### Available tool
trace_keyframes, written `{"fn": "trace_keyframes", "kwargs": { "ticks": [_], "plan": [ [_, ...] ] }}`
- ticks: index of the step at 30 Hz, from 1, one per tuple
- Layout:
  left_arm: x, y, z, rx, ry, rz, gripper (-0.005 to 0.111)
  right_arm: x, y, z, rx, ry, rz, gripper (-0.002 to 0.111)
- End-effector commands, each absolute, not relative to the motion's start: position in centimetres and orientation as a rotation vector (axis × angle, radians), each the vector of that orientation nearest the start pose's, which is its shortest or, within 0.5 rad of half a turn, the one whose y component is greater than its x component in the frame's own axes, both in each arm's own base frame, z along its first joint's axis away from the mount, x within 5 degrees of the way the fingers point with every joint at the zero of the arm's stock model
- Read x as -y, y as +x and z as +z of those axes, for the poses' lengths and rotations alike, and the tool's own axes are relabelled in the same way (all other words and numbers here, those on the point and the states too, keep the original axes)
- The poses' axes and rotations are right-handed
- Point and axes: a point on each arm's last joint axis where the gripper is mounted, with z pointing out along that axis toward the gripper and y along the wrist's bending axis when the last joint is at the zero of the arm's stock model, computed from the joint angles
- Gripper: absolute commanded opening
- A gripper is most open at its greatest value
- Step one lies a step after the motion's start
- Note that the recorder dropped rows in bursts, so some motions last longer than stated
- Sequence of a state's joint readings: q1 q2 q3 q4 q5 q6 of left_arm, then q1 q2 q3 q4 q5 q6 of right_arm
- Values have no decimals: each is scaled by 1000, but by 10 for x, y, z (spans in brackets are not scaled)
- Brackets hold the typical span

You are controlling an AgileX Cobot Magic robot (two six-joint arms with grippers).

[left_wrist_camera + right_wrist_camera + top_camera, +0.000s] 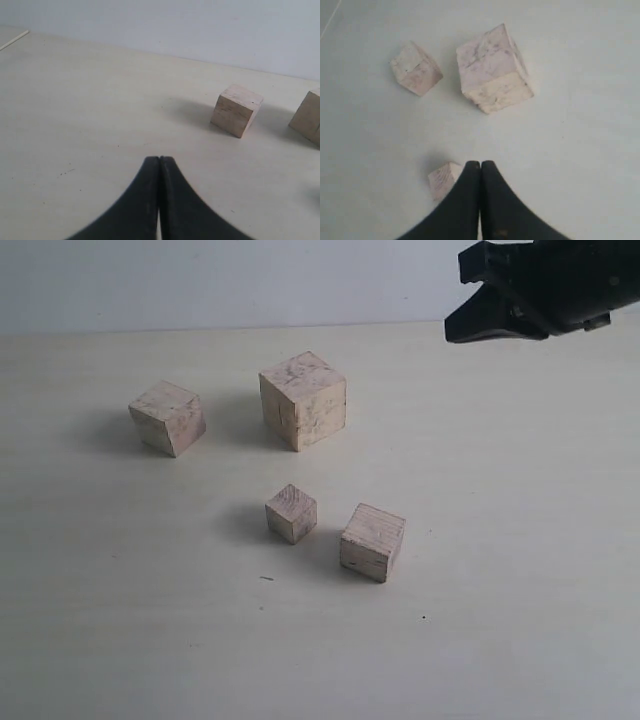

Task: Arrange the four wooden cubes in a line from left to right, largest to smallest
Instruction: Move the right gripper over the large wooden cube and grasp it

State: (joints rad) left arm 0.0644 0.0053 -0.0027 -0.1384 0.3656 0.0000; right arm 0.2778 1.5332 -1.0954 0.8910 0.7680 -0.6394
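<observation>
Four pale wooden cubes stand apart on the table. The largest cube (303, 398) (493, 67) is at the back centre. The second-largest cube (168, 417) (236, 110) (415, 68) sits to its left. The smallest cube (291, 513) (442, 180) is nearer the front, and the third cube (372, 541) is to its right. My right gripper (462, 325) (480, 163) hovers shut and empty at the back right, high above the cubes. My left gripper (159, 159) is shut and empty over bare table, and does not show in the exterior view.
The pale table top (520, 540) runs back to a white wall (200, 280). One edge of the largest cube (307, 117) shows at the border of the left wrist view. The right fingers hide the third cube in the right wrist view.
</observation>
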Motion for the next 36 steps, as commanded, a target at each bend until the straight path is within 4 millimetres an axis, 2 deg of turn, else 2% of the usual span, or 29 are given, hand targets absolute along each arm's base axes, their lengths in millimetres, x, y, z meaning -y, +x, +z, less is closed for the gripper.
{"fn": "trace_keyframes", "kwargs": {
  "ticks": [1, 3, 6, 9, 12, 16, 17, 19, 28, 36],
  "plan": [
    [1, 53, 181, -1833, -138, -93, 0, -158, 311, 293, -2345, -682, 755, 0],
    [1, 53, 181, -1833, -138, -93, 0, -176, 317, 298, -2321, -774, 703, 0],
    [1, 53, 181, -1833, -138, -93, 0, -203, 327, 293, -2311, -916, 590, 1],
    [1, 53, 181, -1833, -138, -93, 0, -225, 339, 281, -2314, -1025, 482, 12],
    [1, 53, 181, -1833, -138, -93, 0, -243, 352, 267, -2310, -1079, 453, 37],
    [1, 53, 181, -1833, -138, -93, 0, -257, 370, 253, -2276, -1074, 430, 85],
    [1, 53, 181, -1833, -138, -93, 0, -258, 375, 249, -2274, -1052, 418, 95],
    [1, 53, 181, -1833, -138, -93, 0, -261, 381, 243, -2279, -998, 420, 104],
    [1, 53, 181, -1833, -138, -93, 0, -272, 392, 215, -2269, -949, 414, 105],
    [1, 53, 181, -1833, -138, -93, 0, -294, 391, 192, -2223, -960, 405, 105]
  ]
}}
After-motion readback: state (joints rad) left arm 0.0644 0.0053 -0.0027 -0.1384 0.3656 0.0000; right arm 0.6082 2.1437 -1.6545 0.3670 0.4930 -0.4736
